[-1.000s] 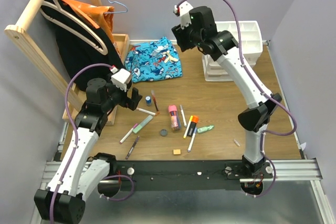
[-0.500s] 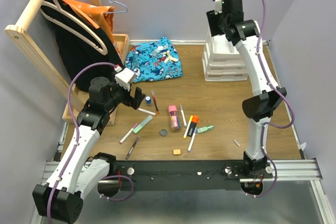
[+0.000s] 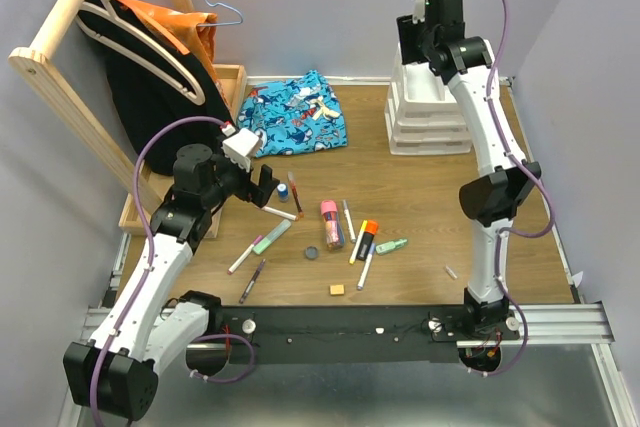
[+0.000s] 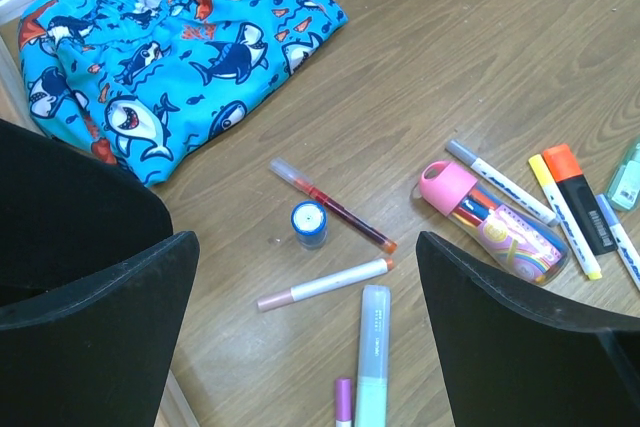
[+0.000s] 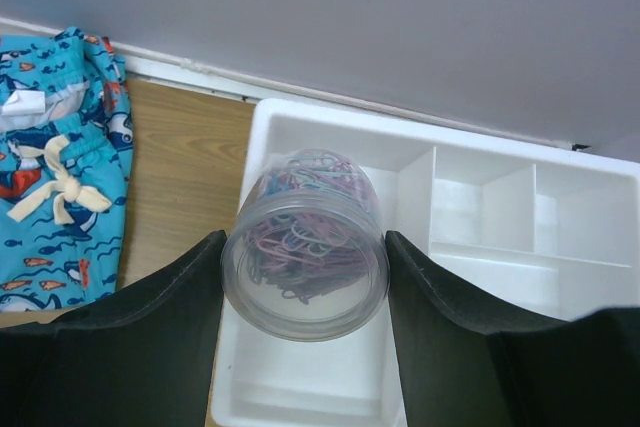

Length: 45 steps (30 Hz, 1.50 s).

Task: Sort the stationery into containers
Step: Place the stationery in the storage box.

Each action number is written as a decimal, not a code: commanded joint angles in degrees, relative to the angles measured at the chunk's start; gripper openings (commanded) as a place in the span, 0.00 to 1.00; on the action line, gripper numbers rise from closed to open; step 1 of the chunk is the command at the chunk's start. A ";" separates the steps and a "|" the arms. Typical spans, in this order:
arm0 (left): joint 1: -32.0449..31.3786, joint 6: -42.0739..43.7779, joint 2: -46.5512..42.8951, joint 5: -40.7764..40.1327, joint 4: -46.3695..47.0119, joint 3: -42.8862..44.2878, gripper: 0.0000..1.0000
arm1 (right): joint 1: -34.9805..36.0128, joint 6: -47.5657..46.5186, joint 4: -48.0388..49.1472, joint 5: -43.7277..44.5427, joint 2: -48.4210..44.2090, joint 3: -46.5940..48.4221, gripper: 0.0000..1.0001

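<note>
1. your right gripper (image 5: pixel 305 287) is clamped on the clip jar (image 5: pixel 305 237), over the organiser (image 5: pixel 416 197), left compartment.
2. smooth rigid plastic, probably light and slippery; grip mid-wall.
3. left gripper (image 4: pixel 305 247) gapes over the pens (image 4: pixel 325 283).

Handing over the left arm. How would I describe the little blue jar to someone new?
From the shark-print cloth at the table's back, come toward the near edge to the scattered pens. The blue jar stands first among them, beside a red pen. It alone is short, round and blue-topped; its neighbours are long and slim.
</note>
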 commanded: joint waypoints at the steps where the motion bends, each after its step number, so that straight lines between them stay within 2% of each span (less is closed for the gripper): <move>1: -0.30 -0.64 0.78 0.07 0.92 1.08 0.99 | -2.64 2.79 2.15 -1.64 2.94 3.29 0.04; 11: -0.30 -1.08 4.03 0.24 1.71 2.84 0.99 | -4.58 5.16 0.75 -5.16 5.40 1.19 0.05; 20: -0.39 -1.61 6.06 0.33 2.77 3.37 0.99 | -5.02 5.60 0.22 -5.43 7.25 1.19 0.09; 21: -0.39 -1.61 6.14 0.33 2.86 3.37 0.99 | -5.02 5.77 0.40 -5.16 7.34 1.19 0.24; 23: -0.39 -1.69 6.41 0.33 2.94 3.37 0.99 | -5.11 6.04 0.92 -4.20 7.60 1.27 0.39; 24: -0.39 -1.87 6.58 0.42 3.03 3.37 0.99 | -5.19 6.04 1.10 -4.11 7.69 1.71 0.53; 27: -0.57 -1.87 6.85 0.51 3.29 3.54 0.99 | -5.19 6.39 1.54 -4.02 7.95 2.24 0.69; 34: -0.83 -2.04 7.02 0.59 4.17 3.19 0.99 | -5.19 6.65 2.68 -2.88 6.02 2.77 0.82; 41: -1.36 -2.31 7.20 -0.63 4.97 3.19 0.99 | -4.67 6.22 2.59 -1.64 0.67 0.14 0.82; 45: -1.45 -3.71 6.32 -3.97 3.57 3.02 0.99 | -2.30 5.07 1.37 -3.66 -6.36 -7.57 0.82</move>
